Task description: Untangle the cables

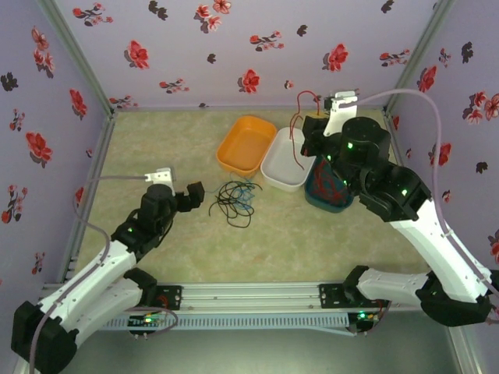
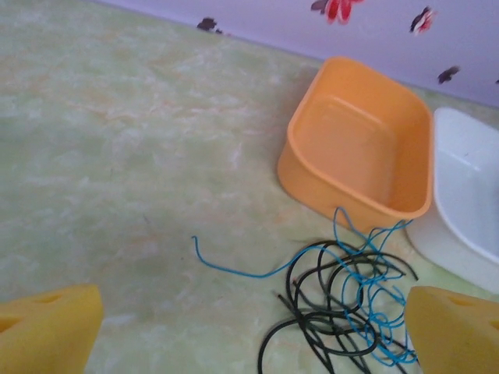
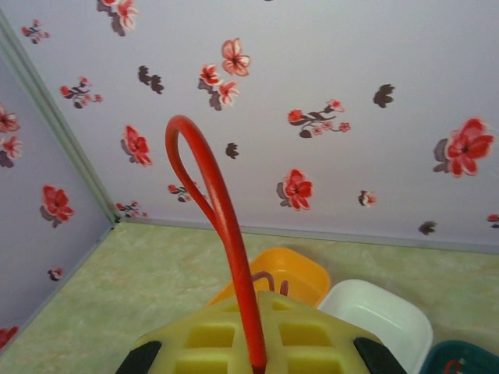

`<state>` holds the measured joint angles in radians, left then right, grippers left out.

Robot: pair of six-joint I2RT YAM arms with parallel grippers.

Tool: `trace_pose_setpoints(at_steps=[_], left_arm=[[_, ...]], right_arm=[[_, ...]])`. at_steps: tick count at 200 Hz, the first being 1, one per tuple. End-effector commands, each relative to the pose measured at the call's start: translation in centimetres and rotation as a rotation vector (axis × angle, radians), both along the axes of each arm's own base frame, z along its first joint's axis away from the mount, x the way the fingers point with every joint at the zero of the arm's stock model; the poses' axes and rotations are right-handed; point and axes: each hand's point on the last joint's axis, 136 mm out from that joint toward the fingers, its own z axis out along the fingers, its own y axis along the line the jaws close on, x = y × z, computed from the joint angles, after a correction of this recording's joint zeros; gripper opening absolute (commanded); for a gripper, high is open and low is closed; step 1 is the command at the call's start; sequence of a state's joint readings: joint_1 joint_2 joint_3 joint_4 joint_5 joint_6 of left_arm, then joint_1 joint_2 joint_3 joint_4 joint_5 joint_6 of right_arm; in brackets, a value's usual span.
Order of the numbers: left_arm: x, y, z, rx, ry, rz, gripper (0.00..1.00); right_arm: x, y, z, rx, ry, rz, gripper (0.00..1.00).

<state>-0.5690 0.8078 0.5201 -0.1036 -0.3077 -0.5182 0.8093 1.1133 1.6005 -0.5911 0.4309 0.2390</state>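
The left gripper (image 1: 192,195) sits low over the table (image 1: 171,148), its yellow fingers (image 2: 48,327) spread wide. Between them, and closer to the right-hand finger, lies the loose knot of the black cable (image 1: 230,206) (image 2: 290,280) and the blue cable (image 1: 247,196) (image 2: 234,271). Neither finger touches it. The black loops lie flat and overlap one another, with the blue wound through them. One free blue end trails away to the left across the bare table. The heap stretches roughly from the gripper towards the trays.

Just beyond the knot stands the orange tray (image 1: 245,144) (image 2: 359,148), and the white tray (image 1: 282,167) (image 2: 468,202) is beside it on the right. A dark teal tray (image 1: 323,199) comes next, partly hidden under the right arm.

Farther back, the right gripper (image 1: 316,126) (image 3: 253,343) is raised above the trays, its fingers pressed together on the red cable (image 1: 294,136) (image 3: 222,210). From the pinch, the cable rises in a narrow upright loop towards the flowered back wall (image 1: 249,47). In the top view its other part hangs down over the white tray, well apart from the other two cables.
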Motion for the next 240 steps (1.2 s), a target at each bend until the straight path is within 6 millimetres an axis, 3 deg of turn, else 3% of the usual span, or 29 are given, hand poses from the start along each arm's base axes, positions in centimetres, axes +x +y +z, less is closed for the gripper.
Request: trace_pose_setpoints(at_steps=[1,86,178,240], left_arm=[[0.7,0.1,1.1,0.002,0.006,0.025,1.00],[1.8,-1.8,-1.5,0.042,0.169,-0.020,1.00],[1.9,-2.1,-1.8,0.041,0.180,-0.029,1.00],[1.5,-2.3,-1.6,0.029,0.182,-0.047,1.00]], right_arm=[[0.2,-1.3,0.4,0.001,0.008,-0.052,0.00],[1.4,-4.5,-1.2,0.006,0.083,-0.156,0.00],[4.1,-7.1,-4.8,0.050,0.234,-0.216,0.00],[4.8,-10.5,-6.5,0.065,0.303,-0.304,0.00]])
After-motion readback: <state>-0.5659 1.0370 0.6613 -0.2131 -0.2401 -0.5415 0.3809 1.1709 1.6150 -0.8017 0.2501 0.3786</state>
